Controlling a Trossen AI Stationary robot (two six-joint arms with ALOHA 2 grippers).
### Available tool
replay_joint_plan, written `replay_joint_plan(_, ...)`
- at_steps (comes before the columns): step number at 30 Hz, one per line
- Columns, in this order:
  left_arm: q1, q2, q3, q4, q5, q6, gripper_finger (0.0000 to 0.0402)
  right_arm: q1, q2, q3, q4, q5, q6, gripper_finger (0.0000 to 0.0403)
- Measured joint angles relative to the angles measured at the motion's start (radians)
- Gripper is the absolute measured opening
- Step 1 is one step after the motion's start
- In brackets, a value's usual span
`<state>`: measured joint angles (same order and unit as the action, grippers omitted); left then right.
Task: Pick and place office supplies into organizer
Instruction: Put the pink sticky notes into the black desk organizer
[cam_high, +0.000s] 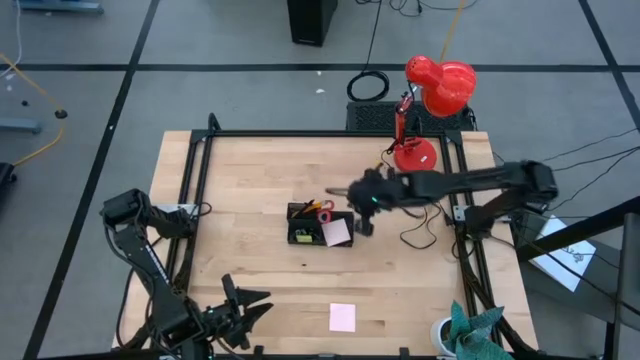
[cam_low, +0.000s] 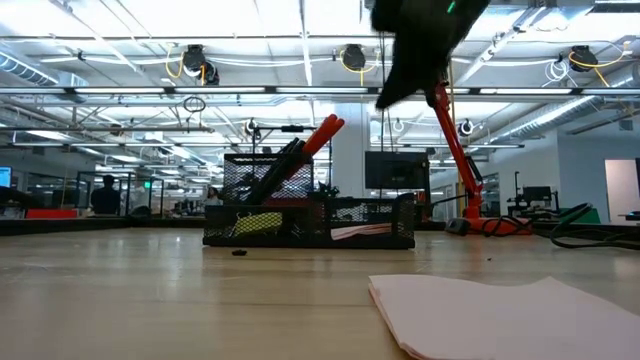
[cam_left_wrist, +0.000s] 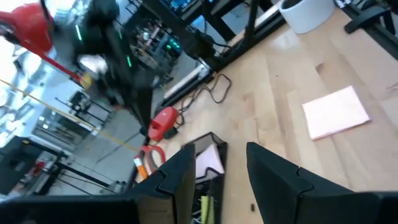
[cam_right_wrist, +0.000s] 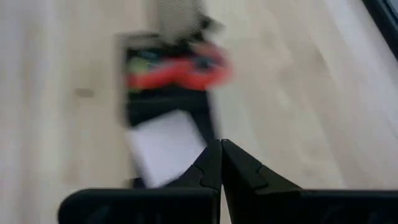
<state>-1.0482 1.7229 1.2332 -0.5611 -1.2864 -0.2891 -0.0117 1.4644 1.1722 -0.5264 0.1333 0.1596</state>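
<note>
The organizer (cam_high: 320, 226) is sitting near the middle of the tabletop (cam_high: 250, 170), holding the red-handled scissors (cam_high: 322, 209) and a pink sticky-note pad (cam_high: 337, 232), with bare wood lying open on all its sides. The right gripper (cam_high: 365, 222) is hanging just beside the organizer's right edge with its jaws pressed together on nothing. A second pink pad (cam_high: 342, 317) is lying loose near the front edge, and the left gripper (cam_high: 262, 305) is waiting at the front-left edge, well apart, its jaws standing partly apart and empty.
</note>
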Motion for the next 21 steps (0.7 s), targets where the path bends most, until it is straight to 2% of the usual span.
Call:
replay_joint_plan(5,0.022,0.0,0.0,-0.005,0.047,-0.04,0.0149,0.205,-0.09,0.001,0.01,0.035,0.032,0.0)
replay_joint_plan(12,0.086,0.0,0.0,-0.003,0.121,-0.148,0.0149,0.545,-0.046,0.001,0.076,0.287,0.052,0.0)
replay_joint_plan(15,0.14,0.0,0.0,0.038,0.293,-0.204,0.0149,0.648,-0.001,0.001,0.116,0.362,0.086,0.0)
replay_joint_plan(21,0.23,0.07,0.0,0.176,0.693,-0.164,0.0149,0.768,0.118,0.001,0.238,0.364,0.135,0.0)
